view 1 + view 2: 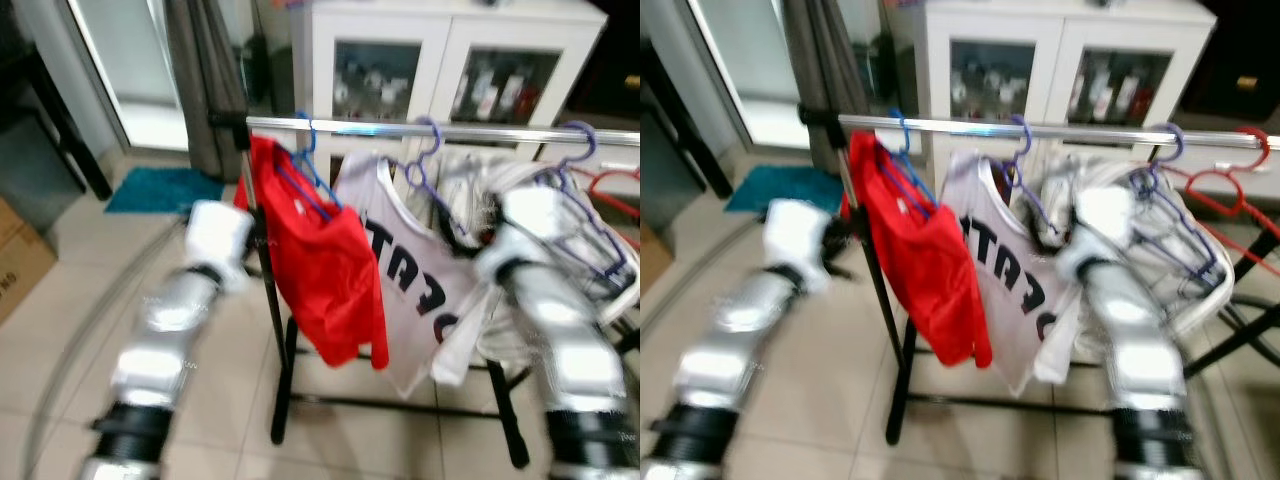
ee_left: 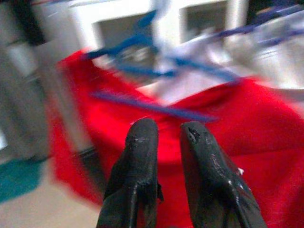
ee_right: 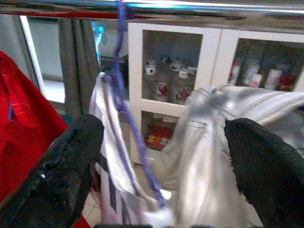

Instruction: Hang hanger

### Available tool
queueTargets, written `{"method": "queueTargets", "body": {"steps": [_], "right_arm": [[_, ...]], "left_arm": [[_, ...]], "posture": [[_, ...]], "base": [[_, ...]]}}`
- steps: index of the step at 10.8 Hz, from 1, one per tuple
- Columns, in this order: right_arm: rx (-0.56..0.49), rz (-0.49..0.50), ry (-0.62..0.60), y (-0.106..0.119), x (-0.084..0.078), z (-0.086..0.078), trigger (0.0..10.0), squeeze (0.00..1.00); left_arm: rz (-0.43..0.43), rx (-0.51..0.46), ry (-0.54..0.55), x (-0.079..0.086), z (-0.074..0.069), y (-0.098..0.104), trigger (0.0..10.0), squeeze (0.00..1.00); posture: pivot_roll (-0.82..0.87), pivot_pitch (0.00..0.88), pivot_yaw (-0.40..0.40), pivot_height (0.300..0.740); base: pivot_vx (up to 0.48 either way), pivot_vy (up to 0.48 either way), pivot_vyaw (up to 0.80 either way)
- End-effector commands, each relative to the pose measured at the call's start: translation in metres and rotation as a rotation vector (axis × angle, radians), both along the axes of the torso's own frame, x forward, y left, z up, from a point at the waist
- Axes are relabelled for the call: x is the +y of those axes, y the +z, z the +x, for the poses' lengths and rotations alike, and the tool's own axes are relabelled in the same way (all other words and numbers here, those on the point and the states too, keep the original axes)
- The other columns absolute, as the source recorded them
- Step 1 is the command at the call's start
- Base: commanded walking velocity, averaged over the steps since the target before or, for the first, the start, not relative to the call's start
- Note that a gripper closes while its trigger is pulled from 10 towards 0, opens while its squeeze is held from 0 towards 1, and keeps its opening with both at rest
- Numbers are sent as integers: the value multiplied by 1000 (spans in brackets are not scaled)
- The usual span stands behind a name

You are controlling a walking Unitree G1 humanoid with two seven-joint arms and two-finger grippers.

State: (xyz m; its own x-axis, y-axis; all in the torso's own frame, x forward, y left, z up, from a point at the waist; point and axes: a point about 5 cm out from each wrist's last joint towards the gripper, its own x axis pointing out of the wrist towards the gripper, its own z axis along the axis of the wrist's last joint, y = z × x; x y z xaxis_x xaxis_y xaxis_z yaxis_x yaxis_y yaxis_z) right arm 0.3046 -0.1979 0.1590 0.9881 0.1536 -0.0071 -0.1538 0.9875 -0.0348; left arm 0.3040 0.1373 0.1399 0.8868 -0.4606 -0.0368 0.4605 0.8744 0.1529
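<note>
The rail (image 1: 440, 131) is polished, mirror-bright metal on matt black uprights (image 1: 278, 330), and the hangers on it, a blue hanger (image 1: 312, 170) and a purple hanger (image 3: 130, 118) among them, look like thin smooth plastic-coated wire. From them droop a soft matt red shirt (image 1: 325, 255), a white jersey (image 1: 1015, 290) of slightly sheeny cloth with black print, and a pale grey garment (image 3: 218, 156) with a faint satin gloss. The arms are shiny silver casing, each tool's fingers (image 2: 137, 190) rough, scuffed matt black rubber; behind stands a white painted cabinet (image 1: 445, 45) with glass doors, over glossy pale floor tiles (image 1: 60, 330).

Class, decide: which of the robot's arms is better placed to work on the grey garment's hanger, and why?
Right. The right gripper, fingers wide open, faces the pale grey garment beneath the chrome rail; the left gripper, nearly closed, faces the red shirt.
</note>
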Motion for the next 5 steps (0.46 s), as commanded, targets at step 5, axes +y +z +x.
{"method": "queueTargets", "body": {"steps": [5], "right_arm": [[97,-104,157,13,14,38,10000,1000]], "left_arm": [[112,11,-146,14,5,11,10000,0]], "posture": [[-26,0,17,740]], "base": [[0,0,0]]}}
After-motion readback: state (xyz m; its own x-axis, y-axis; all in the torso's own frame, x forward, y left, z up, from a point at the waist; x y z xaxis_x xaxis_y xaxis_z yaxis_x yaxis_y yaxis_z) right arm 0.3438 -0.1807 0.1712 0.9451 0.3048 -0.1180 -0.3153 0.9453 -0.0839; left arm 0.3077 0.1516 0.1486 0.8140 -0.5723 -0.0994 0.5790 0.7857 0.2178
